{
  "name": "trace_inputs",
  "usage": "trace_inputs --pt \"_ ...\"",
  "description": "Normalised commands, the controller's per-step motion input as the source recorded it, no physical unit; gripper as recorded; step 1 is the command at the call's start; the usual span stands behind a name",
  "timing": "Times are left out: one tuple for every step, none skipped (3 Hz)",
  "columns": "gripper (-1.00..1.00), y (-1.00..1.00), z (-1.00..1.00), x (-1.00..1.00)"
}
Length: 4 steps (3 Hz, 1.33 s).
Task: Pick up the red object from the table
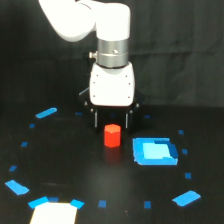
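white arm's claw [112, 120] open with fingers either side above the red object [112, 135], red object upright on black bench [75, 165], blue square [154, 151] just beside it toward the exterior view's right

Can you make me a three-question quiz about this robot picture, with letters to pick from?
1. Where is the red object?
A. between the gripper's fingers
B. on top of the blue square
C. at the table's front edge

2. What colour is the arm's body?
A. yellow
B. white
C. green

3. How are the gripper's fingers?
A. pressed together
B. spread apart
C. hidden

Answers: 1 A, a dark finger shows on each side above it. 2 B, its shell is plain white. 3 B, there is a gap wider than the block.
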Motion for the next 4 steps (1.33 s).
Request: trace_inputs --pt "0.46 -0.70 -1.00 -0.60" --pt "-1.00 1.00 -0.18 0.93" --pt "0.65 -1.00 -0.22 0.28" --pt "0.31 -0.25 -0.22 -0.47"
